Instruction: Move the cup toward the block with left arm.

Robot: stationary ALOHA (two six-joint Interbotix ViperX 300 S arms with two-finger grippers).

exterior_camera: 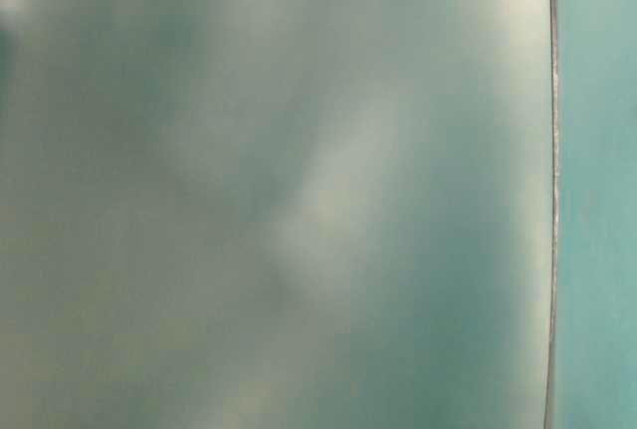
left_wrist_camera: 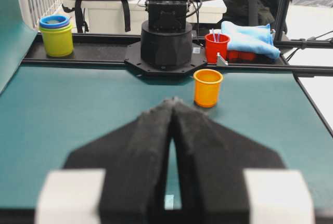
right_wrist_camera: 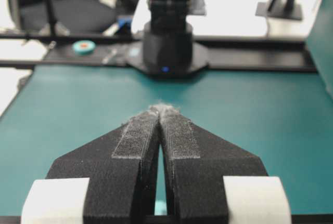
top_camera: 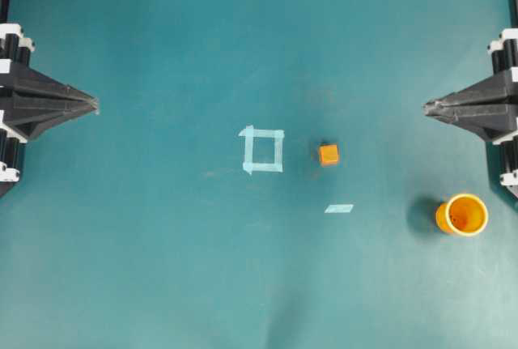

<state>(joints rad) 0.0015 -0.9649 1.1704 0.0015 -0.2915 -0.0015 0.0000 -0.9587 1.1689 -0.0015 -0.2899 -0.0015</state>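
The cup (top_camera: 462,214) stands upright on the green surface (top_camera: 162,268), well apart from the block (top_camera: 329,154), lower right of it overhead. A tape square (top_camera: 263,150) lies just left of the block. Left hand (top_camera: 91,105) and right hand (top_camera: 429,107) both sit closed, empty, at opposite edges.

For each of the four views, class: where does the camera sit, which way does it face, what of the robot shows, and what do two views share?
Overhead: above the table, looking straight down; left gripper and right gripper at the edges, block between.
Table-level: only a blurred grey-green surface; no robot visible.
Left wrist: behind the shut left gripper, facing across to the opposite arm's base.
Right wrist: behind the shut right gripper, facing the opposite base.
Shared: the cup shows overhead and in the left wrist view.
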